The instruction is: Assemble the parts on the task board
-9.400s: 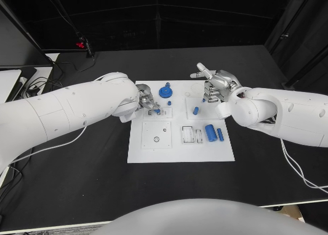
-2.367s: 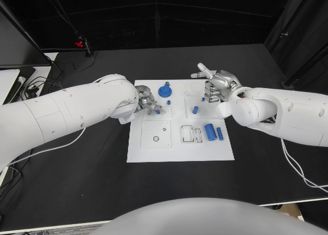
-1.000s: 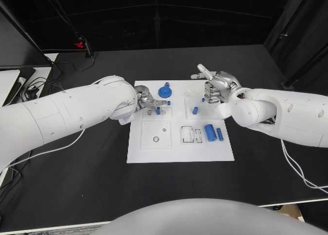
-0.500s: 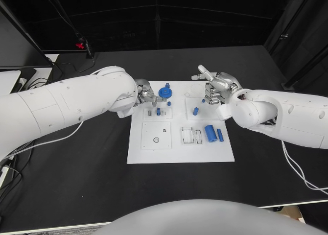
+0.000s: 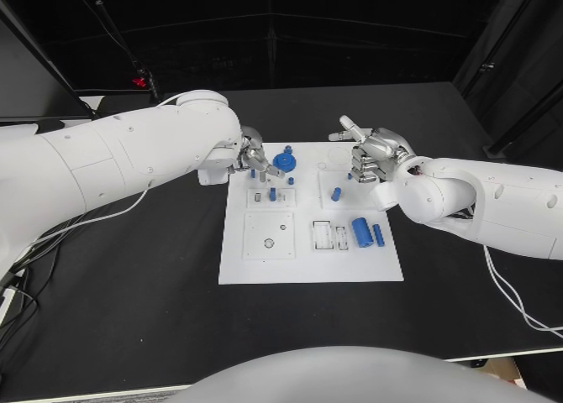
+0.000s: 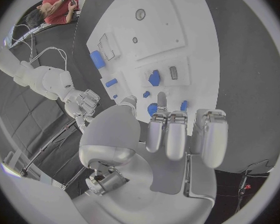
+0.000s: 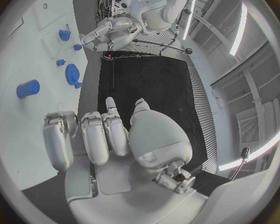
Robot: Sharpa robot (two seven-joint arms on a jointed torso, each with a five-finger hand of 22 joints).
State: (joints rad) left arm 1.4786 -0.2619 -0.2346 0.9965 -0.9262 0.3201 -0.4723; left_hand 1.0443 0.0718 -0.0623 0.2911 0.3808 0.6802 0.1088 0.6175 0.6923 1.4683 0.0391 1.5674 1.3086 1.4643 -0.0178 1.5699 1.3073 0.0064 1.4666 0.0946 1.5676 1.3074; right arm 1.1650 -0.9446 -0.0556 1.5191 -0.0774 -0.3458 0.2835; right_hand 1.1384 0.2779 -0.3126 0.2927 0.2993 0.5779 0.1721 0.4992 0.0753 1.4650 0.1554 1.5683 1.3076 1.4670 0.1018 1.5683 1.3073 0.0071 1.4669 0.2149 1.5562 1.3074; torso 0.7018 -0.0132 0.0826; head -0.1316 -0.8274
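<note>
Black worktop point(image 5: 136, 277), white task board point(image 5: 308, 262) bearing blue parts point(image 5: 361, 229); left hand point(image 5: 251, 157) and right hand point(image 5: 372, 154) curled, empty, over its far edge.

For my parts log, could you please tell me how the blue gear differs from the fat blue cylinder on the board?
The gear is a toothed disc with a raised hub, standing at the board's far edge by the left hand; the cylinder is smooth and plain, lying on its side on the near right part, away from both hands. The gear looks wider, the cylinder longer. Both are blue and unheld.
</note>
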